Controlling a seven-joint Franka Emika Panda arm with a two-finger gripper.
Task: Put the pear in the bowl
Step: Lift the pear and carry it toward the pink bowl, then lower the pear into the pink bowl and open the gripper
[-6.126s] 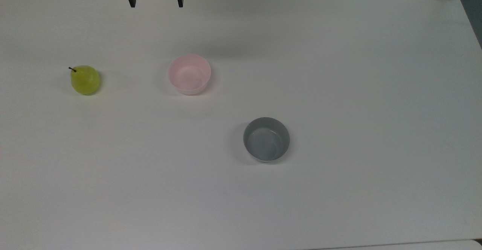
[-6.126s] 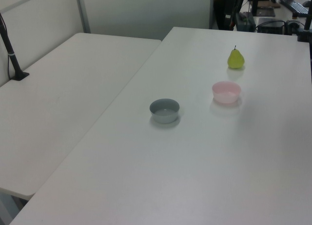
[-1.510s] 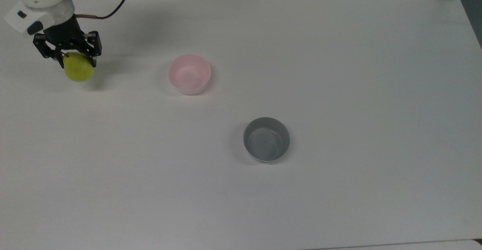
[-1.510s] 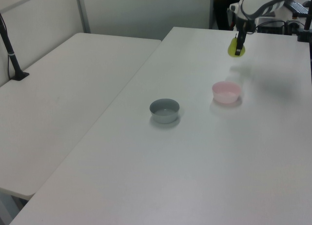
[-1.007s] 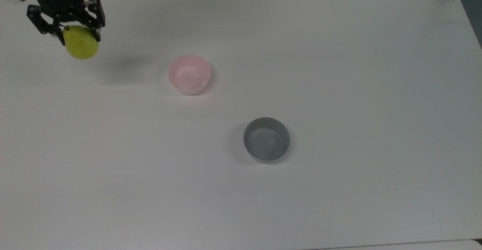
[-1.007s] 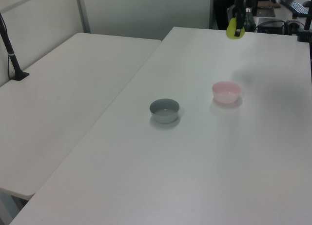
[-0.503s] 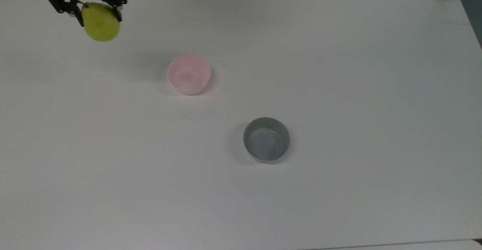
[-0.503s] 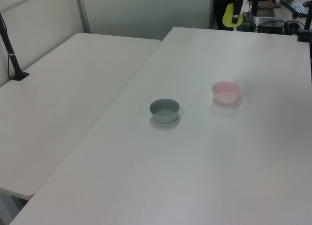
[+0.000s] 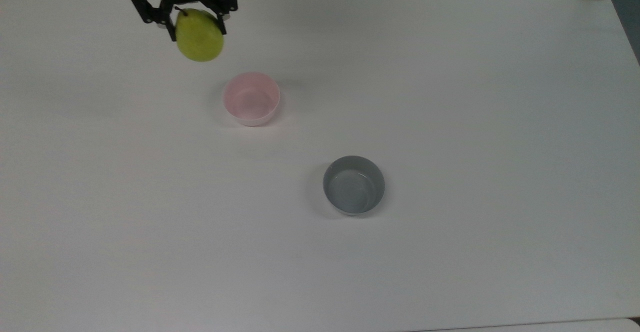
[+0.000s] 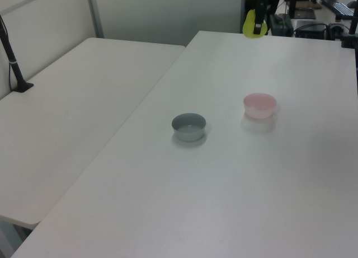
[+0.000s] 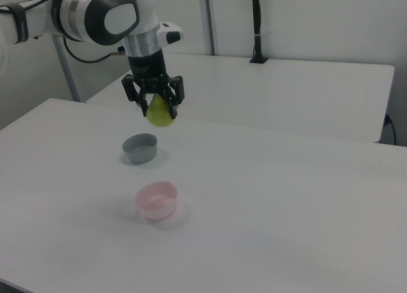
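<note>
Two bowls sit on the white surface [image 9: 450,97] while the gripper [image 9: 192,19] hangs in the air above it, its black fingers [image 9: 150,9] pinching the pear [image 9: 199,35] by the sides of its wide lower part. The pear hangs between the fingers, clear of the surface, with its short dark stem [image 9: 181,11] up between them. In the right view the gripper [image 11: 154,101] points straight down from the white arm [image 11: 102,13], and the pear [image 11: 159,113] bulges out beneath the fingertips. In the left view the pear [image 10: 251,25] shows as a yellow-green shape with one dark finger [image 10: 259,24] across it, near the far edge of the surface [image 10: 224,202].

The pink bowl [image 9: 251,98] stands upright and holds nothing. In the top view it lies below the fingers and a little to the top view's right, near the pear but not under it. In the right view the pink bowl [image 11: 156,199] sits on the surface well below the held pear. In the left view the pink bowl [image 10: 259,106] lies nearer the camera than the pear.

The grey bowl [image 9: 354,185] stands further from the fingers, beyond the pink one toward the top view's lower right, also upright. In the right view the grey bowl [image 11: 140,147] appears just below and to the right view's left of the pear; in the left view the grey bowl [image 10: 188,126] lies well apart from the fingers.
</note>
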